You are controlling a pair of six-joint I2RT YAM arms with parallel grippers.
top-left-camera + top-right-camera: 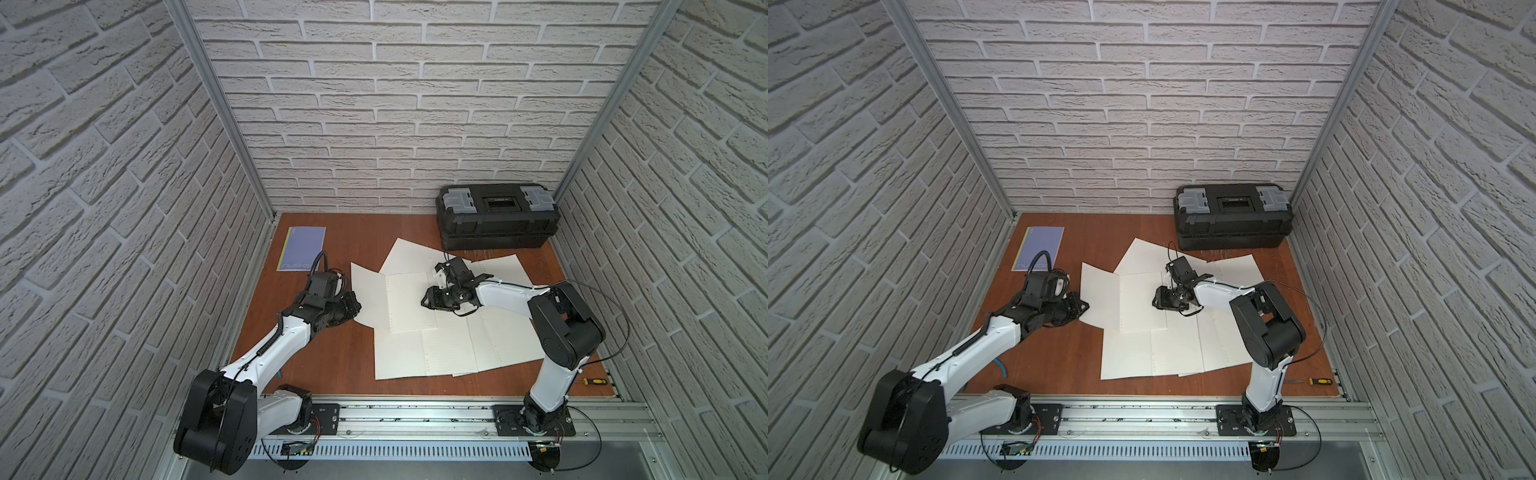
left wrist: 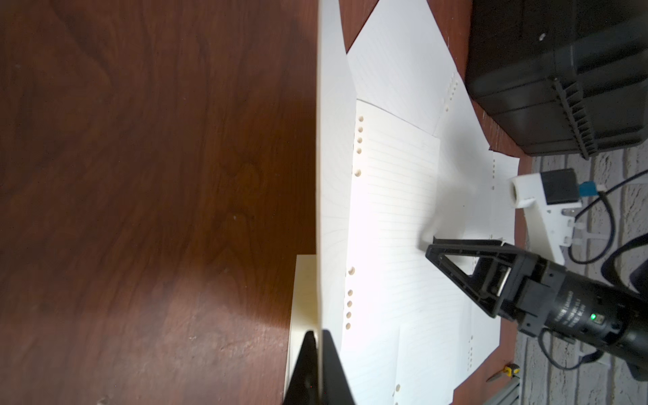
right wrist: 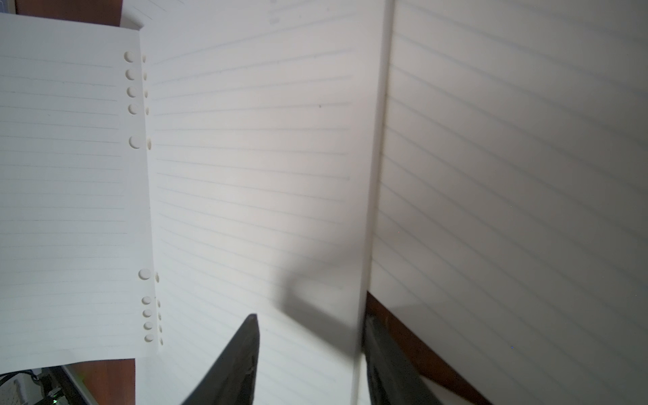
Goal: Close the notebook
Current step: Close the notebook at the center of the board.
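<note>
Left gripper (image 2: 318,338) is pinching a raised page edge of the notebook (image 1: 403,303); right gripper (image 3: 310,336), fingers spread, is hovering over the facing page. Closing seems to be starting; next calls for folding that page across.

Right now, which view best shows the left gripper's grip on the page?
Left wrist: the left gripper is shut on the lifted page, seen close up. In both top views the left gripper is small, contact unclear. The right wrist view misses it.
</note>
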